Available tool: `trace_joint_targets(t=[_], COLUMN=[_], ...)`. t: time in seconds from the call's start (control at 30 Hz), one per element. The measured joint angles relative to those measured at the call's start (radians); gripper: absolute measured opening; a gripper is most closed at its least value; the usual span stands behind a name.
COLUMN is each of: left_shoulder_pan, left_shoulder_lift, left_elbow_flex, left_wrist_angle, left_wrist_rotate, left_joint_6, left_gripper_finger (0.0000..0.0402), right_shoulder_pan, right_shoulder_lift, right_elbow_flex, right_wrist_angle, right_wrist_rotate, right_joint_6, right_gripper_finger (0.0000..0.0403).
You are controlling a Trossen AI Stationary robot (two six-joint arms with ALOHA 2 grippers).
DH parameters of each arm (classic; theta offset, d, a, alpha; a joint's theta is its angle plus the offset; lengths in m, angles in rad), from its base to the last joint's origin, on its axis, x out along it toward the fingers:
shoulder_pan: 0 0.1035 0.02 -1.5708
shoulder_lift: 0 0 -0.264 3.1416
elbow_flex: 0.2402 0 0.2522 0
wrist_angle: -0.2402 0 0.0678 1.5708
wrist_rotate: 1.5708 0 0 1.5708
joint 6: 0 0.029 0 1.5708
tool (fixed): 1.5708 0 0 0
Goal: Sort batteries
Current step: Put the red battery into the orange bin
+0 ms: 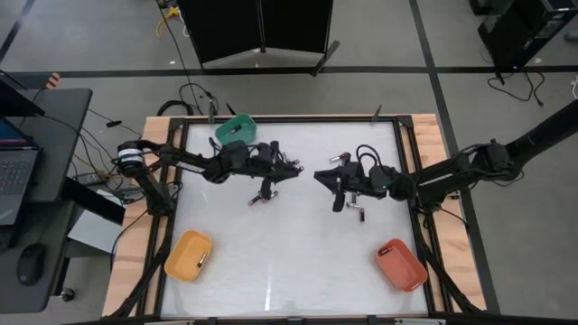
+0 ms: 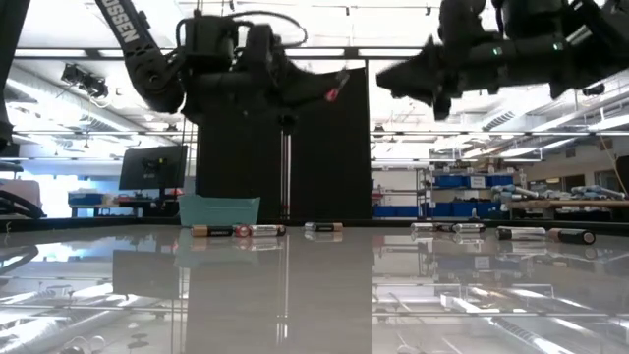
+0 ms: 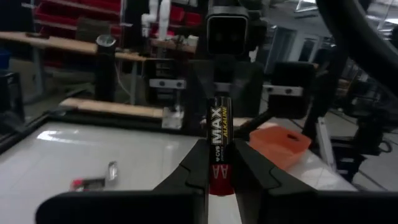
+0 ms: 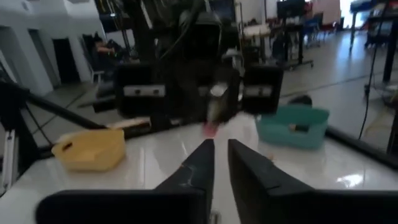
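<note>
**A:** Start from the green bin [image 1: 237,127] at the back-left of the table. Where does everything sit?

**B:** Just in front of it and toward the middle, the left gripper [image 1: 295,170] is raised and clamped on a AA battery [image 3: 219,144], gripped near its red end. Farther right of the bin, facing it across the middle, the right gripper [image 1: 321,176] holds nothing; its fingers [image 4: 203,163] stand narrowly apart.

**A:** What could go wrong?

**B:** My guess is a hand-over mishap. The two tips are near each other above the table, and the right one looks too narrow to take the cell. If the left lets go early, the battery falls and rolls.

**A:** Counts?

**B:** Three bins: the green one, an orange bin [image 1: 188,255] well forward of it, a red bin [image 1: 401,264] far right and forward. Two arms. One battery held; about seven loose batteries [image 2: 239,230] show in the low view, though some may overlap.
</note>
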Motion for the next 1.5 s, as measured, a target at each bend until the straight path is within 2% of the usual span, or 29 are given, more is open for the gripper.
trace_joint_targets(t=[0.3, 0.5, 0.9, 1.3, 1.5], left_shoulder_pan=[-0.032, -0.055, -0.058, -0.058, -0.058], left_shoulder_lift=[0.0, 0.0, 0.001, 0.001, 0.001], left_elbow_flex=[0.063, 0.1, 0.193, 0.194, 0.194], left_wrist_angle=[0.0, -0.055, -0.184, -0.189, -0.191], left_wrist_rotate=[0.018, 0.018, 0.013, -0.006, -0.011], left_joint_6=[0.003, 0.044, 0.086, 0.105, 0.105], left_gripper_finger=[0.0048, 0.0048, 0.0048, 0.0048, 0.0048], right_shoulder_pan=[0.033, 0.033, 0.033, 0.033, 0.033], right_shoulder_lift=[0.0, 0.0, 0.0, 0.0, 0.0], right_elbow_flex=[0.088, 0.096, 0.096, 0.096, 0.096], right_wrist_angle=[-0.001, -0.002, 0.032, 0.044, 0.044], right_wrist_rotate=[0.021, 0.022, 0.023, 0.023, 0.023], right_joint_6=[-0.072, -0.084, -0.122, -0.151, -0.16], right_gripper_finger=[0.0168, 0.0189, 0.016, 0.0062, 0.0061])
